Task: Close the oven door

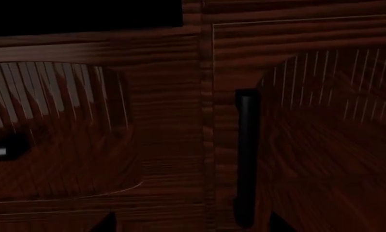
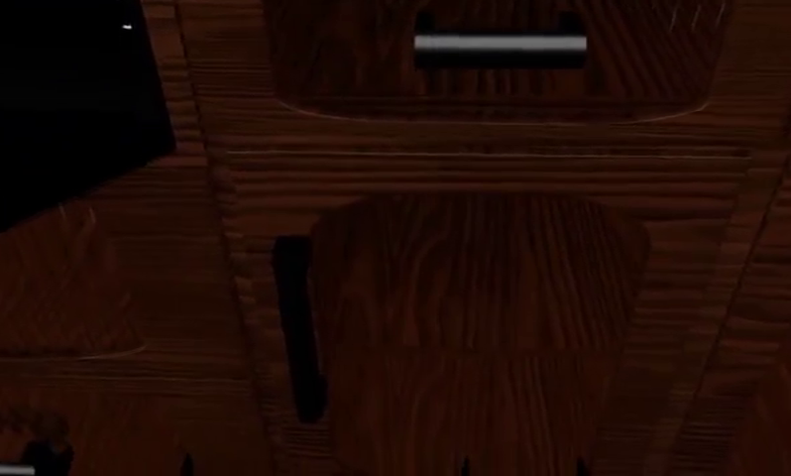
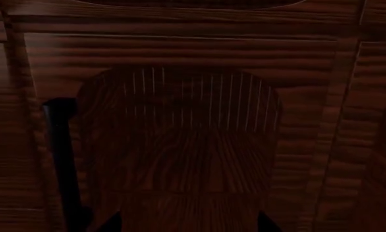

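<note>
One black glossy flat panel (image 2: 52,99), likely the oven door, fills the upper left corner of the head view; its long bar handle is not visible, and whether it hangs open cannot be told. Same black surface shows in the left wrist view (image 1: 83,14). Just beside it: dark red-brown wooden cabinet front (image 2: 482,297) with a vertical dark bar handle (image 2: 296,327). Above, a drawer front with a short silver handle (image 2: 499,44). Both hands' fingertips in sight at the bottom edge of the wrist views; both open. Judgement: robot faces the cabinets close up, door off to its left, so approach not yet made.
</note>
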You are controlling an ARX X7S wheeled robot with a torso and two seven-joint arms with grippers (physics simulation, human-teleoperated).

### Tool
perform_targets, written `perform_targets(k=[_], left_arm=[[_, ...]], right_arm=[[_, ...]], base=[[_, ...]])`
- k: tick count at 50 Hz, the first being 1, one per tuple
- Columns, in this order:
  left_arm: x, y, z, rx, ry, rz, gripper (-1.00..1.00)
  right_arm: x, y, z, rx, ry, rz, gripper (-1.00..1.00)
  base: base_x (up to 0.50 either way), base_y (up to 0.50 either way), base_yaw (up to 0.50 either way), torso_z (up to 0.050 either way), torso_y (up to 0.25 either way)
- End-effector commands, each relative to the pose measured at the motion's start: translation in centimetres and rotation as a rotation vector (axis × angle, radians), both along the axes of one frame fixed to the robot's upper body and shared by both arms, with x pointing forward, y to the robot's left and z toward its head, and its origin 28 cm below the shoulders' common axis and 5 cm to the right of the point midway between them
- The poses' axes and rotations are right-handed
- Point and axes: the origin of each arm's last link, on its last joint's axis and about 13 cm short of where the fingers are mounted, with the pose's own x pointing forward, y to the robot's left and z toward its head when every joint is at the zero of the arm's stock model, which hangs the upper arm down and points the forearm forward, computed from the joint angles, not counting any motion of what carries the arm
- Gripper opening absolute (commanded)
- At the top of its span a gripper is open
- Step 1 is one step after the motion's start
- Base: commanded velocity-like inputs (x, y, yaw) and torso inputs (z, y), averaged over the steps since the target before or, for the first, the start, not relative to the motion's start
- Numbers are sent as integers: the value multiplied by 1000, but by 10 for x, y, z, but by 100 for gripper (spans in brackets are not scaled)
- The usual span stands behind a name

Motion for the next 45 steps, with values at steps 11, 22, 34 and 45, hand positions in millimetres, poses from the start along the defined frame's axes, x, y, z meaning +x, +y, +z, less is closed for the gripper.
perform_targets(k=[11, 22, 34, 45], left_arm=[[-1, 0, 0, 2, -2, -1, 100], [-1, 0, 1, -11, -12, -1, 100], [0, 0, 1, -9, -14, 12, 100], [0, 0, 1, -12, -17, 6, 100]], right_arm=[[0, 0, -1, -17, 3, -7, 100], [1, 0, -2, -20, 12, -10, 100], [0, 0, -1, -25, 7, -11, 100], [0, 0, -1, -34, 2, -6, 100]], base=[[0, 0, 0, -50, 0], [0, 0, 0, -37, 0], [0, 232, 0, 0, 0], [0, 315, 0, 0, 0]])
